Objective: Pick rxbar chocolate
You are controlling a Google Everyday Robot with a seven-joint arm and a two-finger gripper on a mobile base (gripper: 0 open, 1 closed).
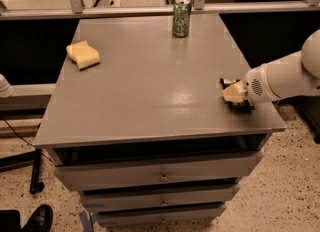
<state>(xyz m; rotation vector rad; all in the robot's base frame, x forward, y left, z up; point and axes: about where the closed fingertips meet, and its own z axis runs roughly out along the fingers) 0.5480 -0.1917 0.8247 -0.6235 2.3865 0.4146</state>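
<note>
camera view: the white arm [287, 78] reaches in from the right, and its gripper [235, 93] sits low over the right edge of the grey table [150, 91], near the front corner. the black chocolate bar [228, 81] lies flat right there, mostly hidden beneath the gripper, with one dark end poking out behind it. whether the gripper is open or closed on the bar, i cannot tell. a green can [181, 17] stands upright at the far edge, and a yellow sponge [83, 55] lies at the far left, both well apart from the gripper.
</note>
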